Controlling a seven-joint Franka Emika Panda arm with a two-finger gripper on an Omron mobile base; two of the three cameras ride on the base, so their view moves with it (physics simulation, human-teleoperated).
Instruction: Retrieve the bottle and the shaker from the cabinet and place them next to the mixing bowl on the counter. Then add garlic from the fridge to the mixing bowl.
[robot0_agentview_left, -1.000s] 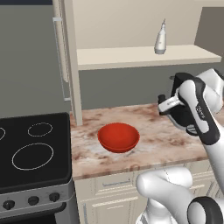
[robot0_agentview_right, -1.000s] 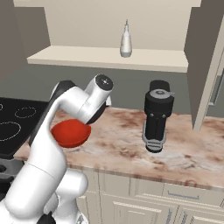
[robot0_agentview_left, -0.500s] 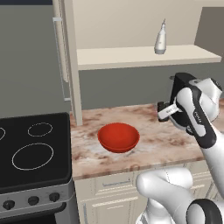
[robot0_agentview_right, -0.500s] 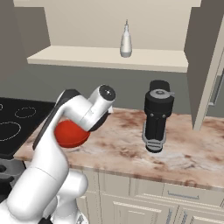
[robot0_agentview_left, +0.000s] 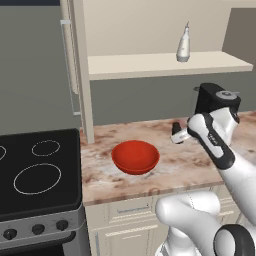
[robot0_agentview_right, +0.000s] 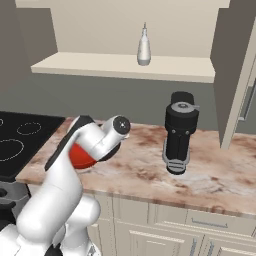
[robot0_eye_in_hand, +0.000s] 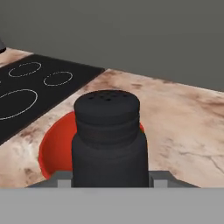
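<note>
The shaker is gripped by the gripper and has been lowered towards the table, right of the mixing bowl. Release seems due; the bottle is left on the cabinet shelf

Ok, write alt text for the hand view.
A black shaker stands upright, close up, gripped between the fingers. Behind it sits the red mixing bowl on the marble counter, with the black stovetop further left.

The little black shaker stands up straight, held just above the table, at 3 o'clock from the round red mixing bowl. The thin whitish bottle stands on the cabinet shelf, up at 1 o'clock.
</note>
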